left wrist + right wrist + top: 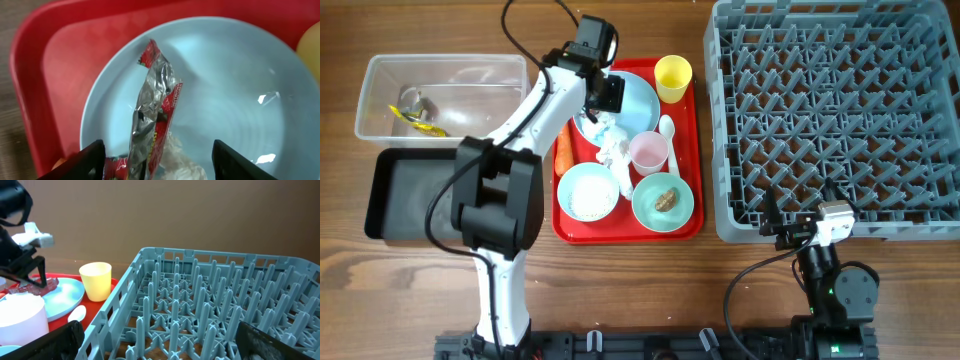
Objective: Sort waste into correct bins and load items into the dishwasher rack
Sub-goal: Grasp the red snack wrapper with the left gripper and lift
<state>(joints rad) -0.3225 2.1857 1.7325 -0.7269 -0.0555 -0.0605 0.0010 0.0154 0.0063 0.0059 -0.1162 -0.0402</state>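
Observation:
My left gripper [603, 97] [159, 162] is open over the pale round plate [632, 100] [225, 85] on the red tray. A red snack wrapper [152, 115] stands between its fingers, untouched, with crumpled white tissue [176, 159] [614, 150] beside it. An orange carrot [564, 150], a bowl of rice [588, 192], a bowl with a brown lump [663, 200], a pink cup [648, 152], a spoon [667, 128] and a yellow cup [673, 77] [96, 280] share the tray. My right gripper [798, 232] [160, 345] is open and empty at the grey rack's [835, 120] [215, 305] front edge.
A clear tub [380, 80] at the far left holds a yellow wrapper [415, 118]. A black tray [415, 190] lies just in front of it. The red tray [692, 130] sits between the bins and the rack.

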